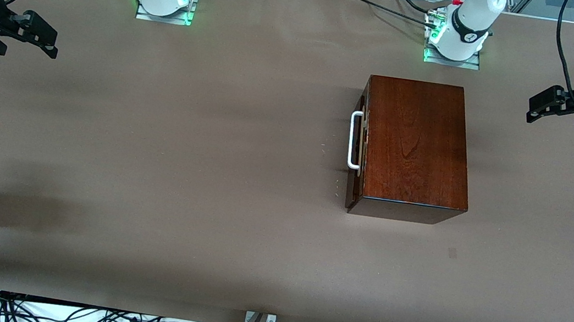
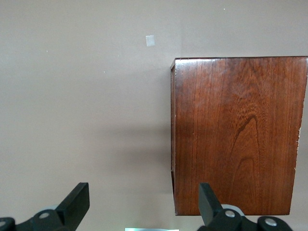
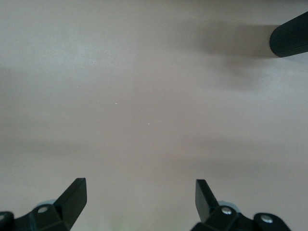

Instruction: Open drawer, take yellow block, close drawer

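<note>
Drawer [image 1: 357, 153] shut inside glossy wooden box [image 1: 416, 145], near left gripper [image 1: 541, 106], toward the middle; yellow block unseen. Both grippers spread, empty; right gripper [image 1: 42, 37] waiting well apart. Stiff, probably slick; best hooked at white loop handle [image 1: 354, 139].

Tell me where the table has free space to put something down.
Bare table spreads from the white handle of the wooden box toward the right arm's end, and nearer the camera than the box. Only the box crowds the left arm's end. The left gripper and right gripper wait, open, at the table's ends.
</note>
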